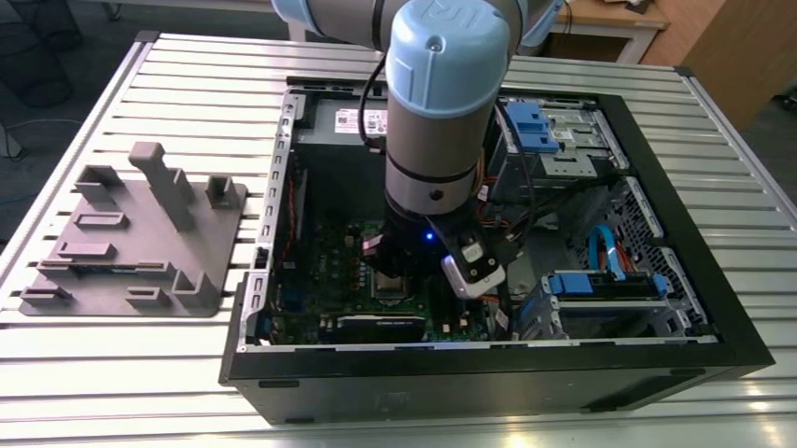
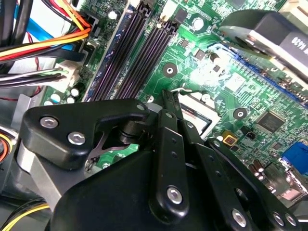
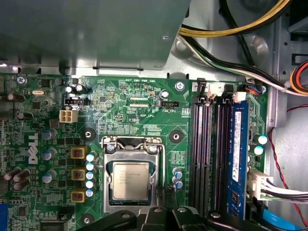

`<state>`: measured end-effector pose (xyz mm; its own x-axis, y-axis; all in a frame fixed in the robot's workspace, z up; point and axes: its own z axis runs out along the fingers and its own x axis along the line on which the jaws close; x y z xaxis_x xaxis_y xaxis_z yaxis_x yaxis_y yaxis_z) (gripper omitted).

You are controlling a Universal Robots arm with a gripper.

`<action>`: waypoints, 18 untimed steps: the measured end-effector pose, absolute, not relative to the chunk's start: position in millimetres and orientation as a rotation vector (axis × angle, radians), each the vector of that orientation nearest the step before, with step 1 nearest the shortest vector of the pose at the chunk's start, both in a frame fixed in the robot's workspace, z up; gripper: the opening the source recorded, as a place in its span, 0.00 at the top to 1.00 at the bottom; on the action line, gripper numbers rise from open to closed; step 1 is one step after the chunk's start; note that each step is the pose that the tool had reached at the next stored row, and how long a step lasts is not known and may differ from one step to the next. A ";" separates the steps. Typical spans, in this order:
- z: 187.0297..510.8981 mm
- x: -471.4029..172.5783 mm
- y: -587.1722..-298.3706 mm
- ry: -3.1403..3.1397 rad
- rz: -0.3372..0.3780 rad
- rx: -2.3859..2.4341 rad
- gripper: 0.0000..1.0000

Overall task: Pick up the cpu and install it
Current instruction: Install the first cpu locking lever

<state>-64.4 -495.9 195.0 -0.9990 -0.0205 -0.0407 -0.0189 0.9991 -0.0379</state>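
Silvery metal catches the light where the cpu (image 3: 129, 179) lies flat in its socket (image 3: 131, 173) on the green motherboard (image 3: 144, 101), framed by the socket's bracket. From where I stand, the arm reaches down into the open computer case (image 1: 697, 308), its gripper (image 1: 401, 269) low over that socket. Its fingers are closed; nothing visibly sits between them.

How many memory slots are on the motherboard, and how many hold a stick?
4, in the first wrist view: three empty black slots side by side beside the cpu, then a fourth carrying a blue memory stick, nearest the case wall.
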 end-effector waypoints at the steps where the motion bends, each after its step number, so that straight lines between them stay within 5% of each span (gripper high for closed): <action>1: 195.0 -64.5 -496.2 3.100 -0.058 -0.031 0.89; 18: 195.0 -65.2 -496.7 3.094 -0.055 -0.162 0.89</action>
<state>-65.2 -496.7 195.0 -0.9936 -0.1052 -0.0411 -0.1037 0.9939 -0.0379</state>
